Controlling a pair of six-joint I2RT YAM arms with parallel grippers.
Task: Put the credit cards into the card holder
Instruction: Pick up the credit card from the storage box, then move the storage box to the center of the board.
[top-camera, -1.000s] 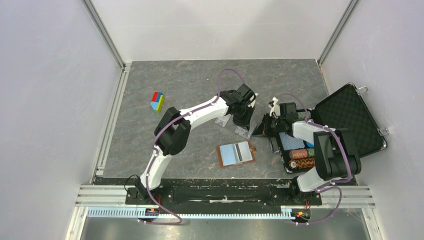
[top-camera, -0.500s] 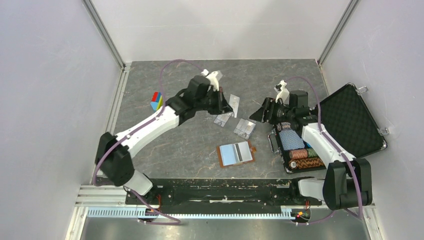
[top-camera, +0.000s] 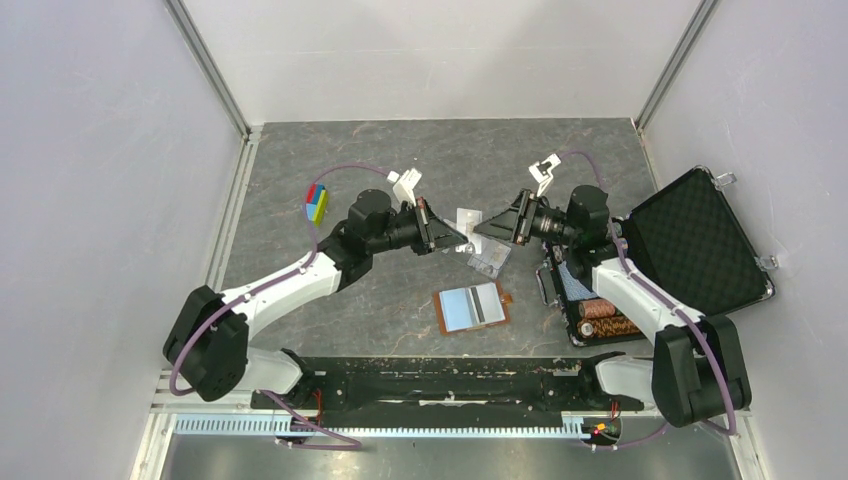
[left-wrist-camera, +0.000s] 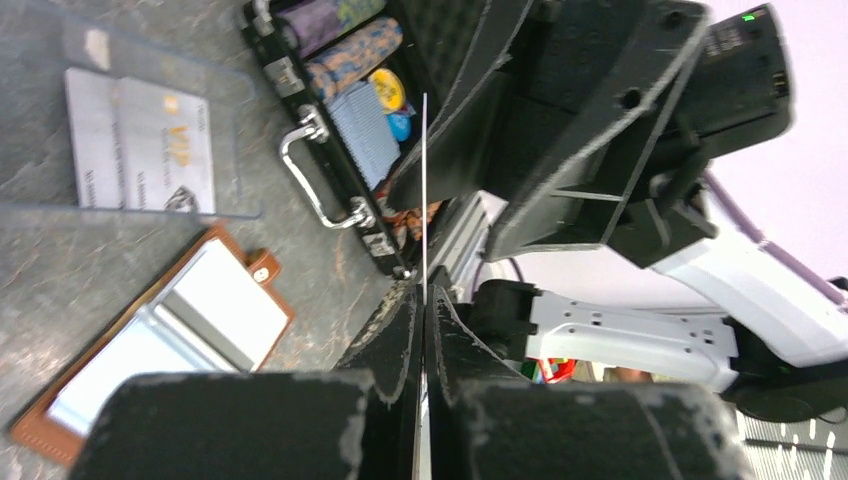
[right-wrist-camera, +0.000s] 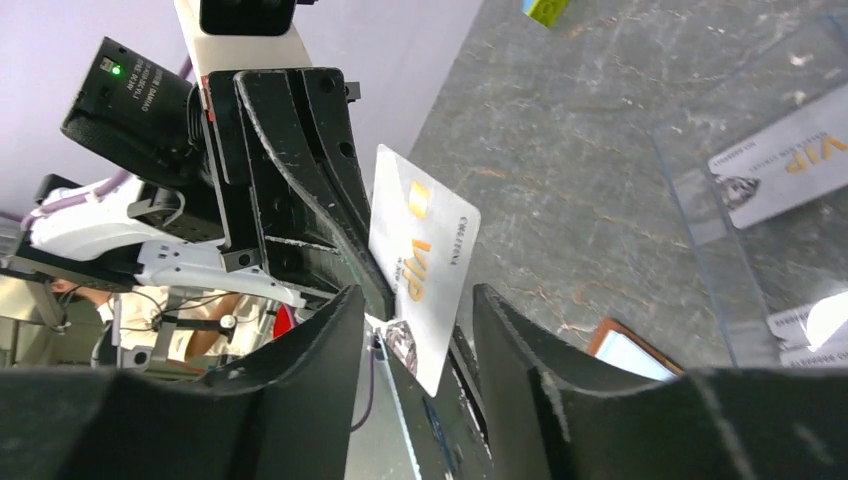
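We hold one credit card (top-camera: 468, 219) up in the air, pinched tight in our left tool (top-camera: 452, 239). Our right tool (top-camera: 486, 228) has its jaws apart, one on each side of that card, not squeezing it. The card holder (top-camera: 472, 307) lies open on the surface (top-camera: 380, 160), so this card is not in yet. More cards (left-wrist-camera: 140, 140) wait in the clear tray (top-camera: 488, 257). The right wrist view shows the card's face with gold letters. The left wrist view shows only its thin edge.

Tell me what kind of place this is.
Probably a robot test cell in a lab: plain white walls box in a grey tabletop, and two arms are bolted to a rail at its near edge.
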